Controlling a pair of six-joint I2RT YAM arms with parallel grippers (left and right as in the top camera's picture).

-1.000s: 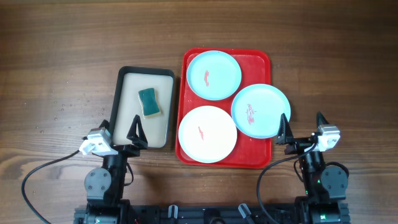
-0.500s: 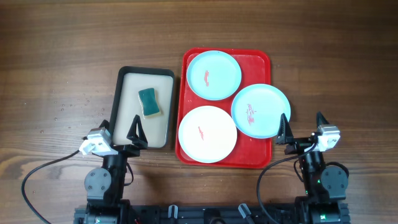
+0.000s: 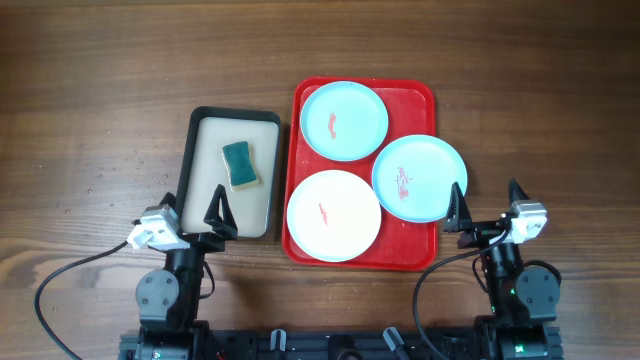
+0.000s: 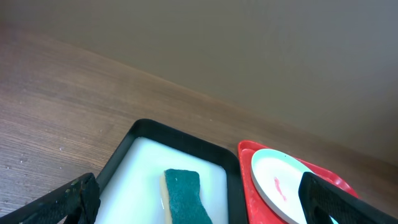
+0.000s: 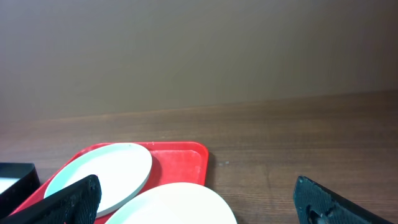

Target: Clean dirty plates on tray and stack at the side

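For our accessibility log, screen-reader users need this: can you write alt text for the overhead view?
A red tray on a wooden table holds a white plate and two pale blue plates, each smeared red. Left of it, a green sponge lies in a black-rimmed cream tray. Below, the left tool and right tool are open, empty.

No change shows between the earlier overhead pictures and this one. The left gripper (image 3: 195,208) and right gripper (image 3: 486,204) sit at the same near spots, their jaws as wide apart as before. The white plate (image 3: 333,215), far pale blue plate (image 3: 343,120) and right pale blue plate (image 3: 418,178) have not shifted on the red tray (image 3: 412,100), nor has the sponge (image 3: 238,164).
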